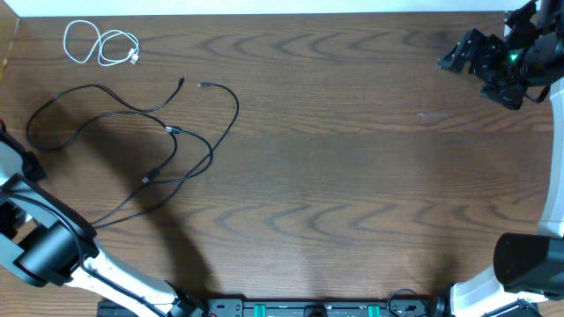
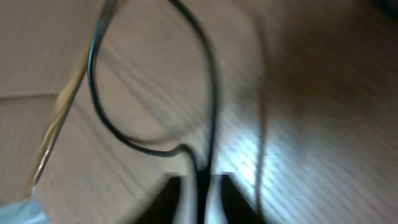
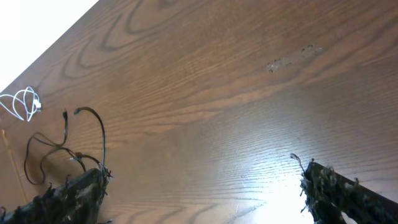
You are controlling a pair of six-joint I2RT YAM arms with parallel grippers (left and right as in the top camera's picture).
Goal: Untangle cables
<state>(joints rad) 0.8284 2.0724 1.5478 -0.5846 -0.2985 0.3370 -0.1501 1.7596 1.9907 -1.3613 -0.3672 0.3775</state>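
Black cables (image 1: 170, 129) lie in a loose tangle on the left part of the wooden surface (image 1: 352, 176), their loops crossing near the middle of the bunch, with one small plug end pointing toward the far edge and another pointing left. How many separate black cables there are cannot be told from above, since the strands overlap. A short white cable (image 1: 101, 42) sits coiled in two loops near the far left corner, apart from the black ones.

The left wrist view is badly blurred. It shows one black loop on the wood, with a strand running down between the jaws of the left gripper (image 2: 200, 186) at the bottom edge, where the picture cuts them off. Whether they pinch that strand or stand slack around it, I cannot tell. From above, this gripper is mostly out of frame at the left edge.

The right gripper (image 3: 204, 171) hangs over the far right of the surface, jaws spread wide and empty, well apart from every cable.
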